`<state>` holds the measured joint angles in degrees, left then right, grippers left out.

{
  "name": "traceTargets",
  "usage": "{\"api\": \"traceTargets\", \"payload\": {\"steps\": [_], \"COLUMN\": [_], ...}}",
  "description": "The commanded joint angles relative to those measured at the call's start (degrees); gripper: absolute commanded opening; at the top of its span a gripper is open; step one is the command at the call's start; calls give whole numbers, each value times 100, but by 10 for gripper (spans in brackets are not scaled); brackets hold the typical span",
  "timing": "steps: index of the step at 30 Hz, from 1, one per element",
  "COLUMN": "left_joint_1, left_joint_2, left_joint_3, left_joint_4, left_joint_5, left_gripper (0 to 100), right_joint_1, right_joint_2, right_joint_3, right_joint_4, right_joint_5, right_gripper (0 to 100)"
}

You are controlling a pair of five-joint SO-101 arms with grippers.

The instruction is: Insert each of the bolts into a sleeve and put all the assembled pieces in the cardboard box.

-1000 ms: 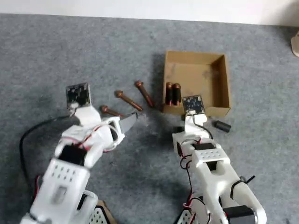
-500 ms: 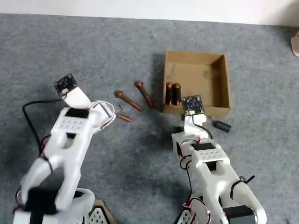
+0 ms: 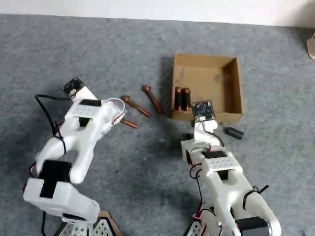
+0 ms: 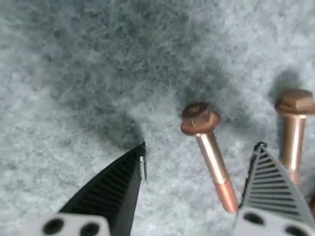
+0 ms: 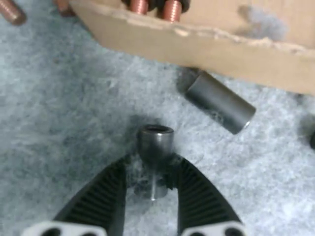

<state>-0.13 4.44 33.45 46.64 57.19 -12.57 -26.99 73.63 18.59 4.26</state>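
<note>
The shallow brown cardboard box (image 3: pixel 209 78) holds two copper bolts already in dark sleeves (image 3: pixel 182 99), against its wall nearest the loose bolts. On the grey carpet (image 3: pixel 123 49), the right gripper (image 5: pixel 151 164) is clamped on a dark metal sleeve (image 5: pixel 155 140) just outside the box. The left gripper (image 4: pixel 201 146) stands spread around a copper hex-head bolt (image 4: pixel 212 160).

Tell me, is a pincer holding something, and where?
The right pincer holds a dark sleeve by its sides, near one end. The left pincer is open around a bolt, gripping nothing.
</note>
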Motion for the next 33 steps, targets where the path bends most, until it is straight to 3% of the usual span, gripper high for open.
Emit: {"api": "traceTargets", "payload": {"steps": [1, 9, 15, 18, 23, 33], "left_joint_1": [-84, -171, -171, -180, -163, 127], "left_joint_2": [119, 462, 453, 435, 418, 180], "left_joint_3": [-365, -541, -541, -541, -541, -1068], "left_joint_4": [26, 35, 35, 35, 35, 352], "left_joint_5": [62, 62, 53, 44, -44, -2198], "left_gripper": [309, 291, 7, 42, 7, 5], "right_joint_1": [-110, -110, -110, -110, -110, -84], "right_joint_2": [-101, -110, -119, -119, -136, -163], "right_joint_3": [4, 4, 4, 4, 4, -13], "right_joint_4": [-66, -66, -66, -66, -66, -66], "right_joint_5": [-18, -18, -18, -18, -18, -9], "right_gripper": [5, 5, 5, 5, 5, 5]}}
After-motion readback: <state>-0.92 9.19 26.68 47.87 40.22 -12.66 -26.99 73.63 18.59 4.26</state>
